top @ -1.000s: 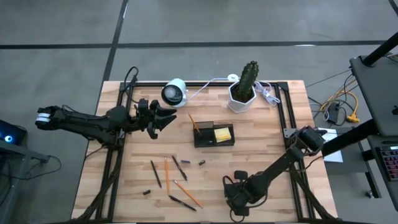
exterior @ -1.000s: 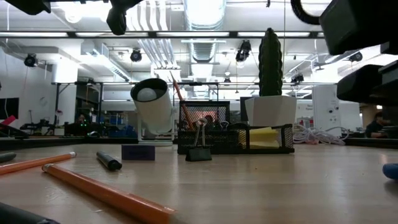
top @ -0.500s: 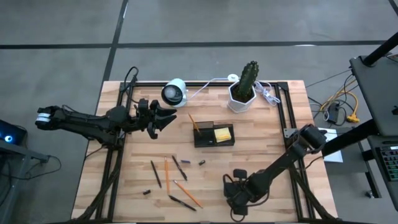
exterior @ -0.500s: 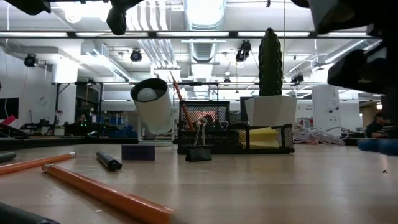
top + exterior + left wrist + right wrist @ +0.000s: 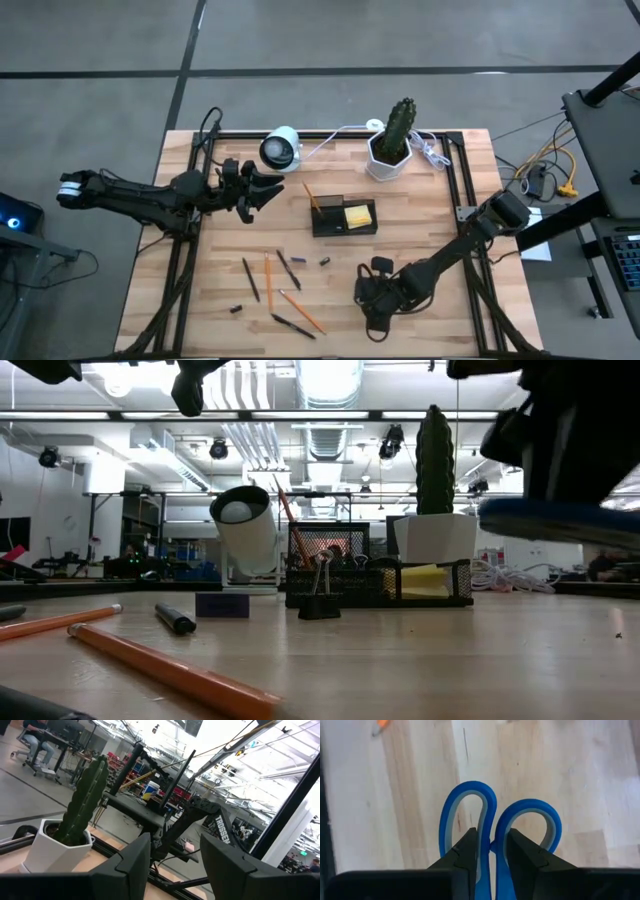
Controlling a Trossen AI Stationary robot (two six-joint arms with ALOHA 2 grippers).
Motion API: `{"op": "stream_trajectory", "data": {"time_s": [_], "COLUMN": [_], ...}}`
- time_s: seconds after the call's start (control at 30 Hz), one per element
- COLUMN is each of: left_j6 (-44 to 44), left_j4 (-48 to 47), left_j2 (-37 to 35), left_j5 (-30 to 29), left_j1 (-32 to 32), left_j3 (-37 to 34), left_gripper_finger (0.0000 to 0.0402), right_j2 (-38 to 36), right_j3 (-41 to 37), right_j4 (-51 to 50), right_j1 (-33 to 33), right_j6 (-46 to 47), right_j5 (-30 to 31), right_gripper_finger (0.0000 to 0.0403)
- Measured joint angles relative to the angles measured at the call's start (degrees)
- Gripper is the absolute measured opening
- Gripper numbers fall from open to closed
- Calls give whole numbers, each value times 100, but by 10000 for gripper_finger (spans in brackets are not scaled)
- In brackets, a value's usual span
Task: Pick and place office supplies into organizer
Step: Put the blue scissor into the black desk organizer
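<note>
My right gripper is shut on blue-handled scissors above the table's near right part; in the low view they hang as a blue bar clear of the wood. The black organizer stands mid-table with a yellow sticky-note pad and an upright orange pencil in it. Orange pencils, black pens and small dark stubs lie flat on the near left part. My left gripper hovers open to the left of the organizer, holding nothing. My right gripper pinches the scissors between its two fingers just behind the spot where the two handle loops meet. The fingers come steeply from above. The loops stick out past the fingertips, and the scissors are lifted clear of the table; the blades are hidden by the gripper.
A cactus in a white hexagonal pot and white cables sit at the far edge, with a white cylindrical device to their left. A black binder clip stands in front of the organizer.
My right gripper has risen and gone a little toward the far edge, staying shut on the scissors. The scissors have been lifted from table level to well clear of the wood.
</note>
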Motion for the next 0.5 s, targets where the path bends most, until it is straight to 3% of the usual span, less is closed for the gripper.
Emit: {"op": "stream_trajectory", "data": {"time_s": [0.5], "left_j6": [-2], "left_j4": [1], "left_j2": [0], "left_j5": [2], "left_j1": [0], "left_j3": [0], "left_gripper_finger": [157], "right_j2": [-780], "right_j3": [-2], "right_j4": [31], "right_j1": [-655], "right_j6": [-177], "right_j5": [1225], "right_gripper_finger": [67]}}
